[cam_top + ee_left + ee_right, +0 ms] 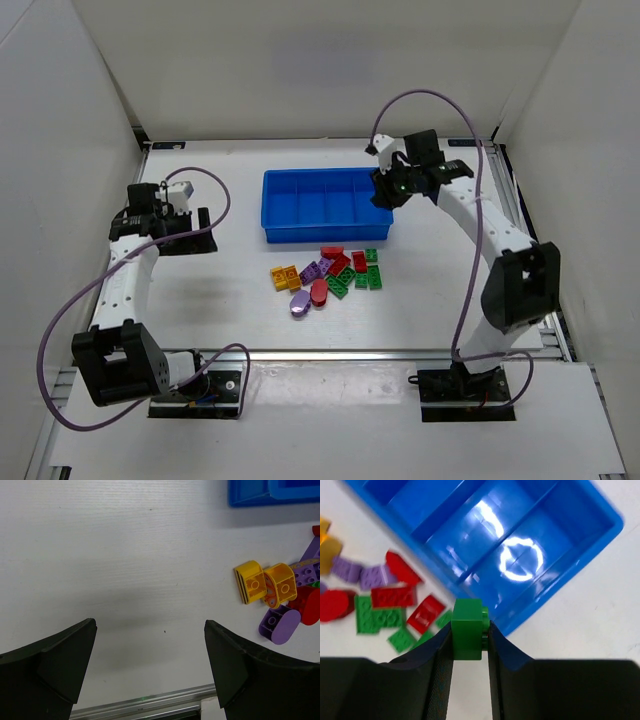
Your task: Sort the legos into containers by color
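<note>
Blue plastic makes up the tray (325,238), which sits toward the far edge of the counter (200,300), about midway along it. None of its four compartments shows a brick inside, so the sorting looks barely begun. The right gripper (469,630) is clamped on a green brick (466,615) and hangs over the near rim of the tray at its right end. This is probably the first piece on its way in, and it has not been let go. The rest of the legos (325,277) lie in a loose heap on the middle of the counter, just on the near side of the tray: yellow at the left, then purple, red and green. All of them are left to move. The left gripper (150,650) hovers with its jaws wide apart and nothing between them, above bare counter toward the left edge, well apart from the heap. From above, the right gripper covers the tray's right end. In the right wrist view, glare washes the compartment floors. The bricks overlap, so their number cannot be told, and the left wrist view cuts the heap off at its right border.
</note>
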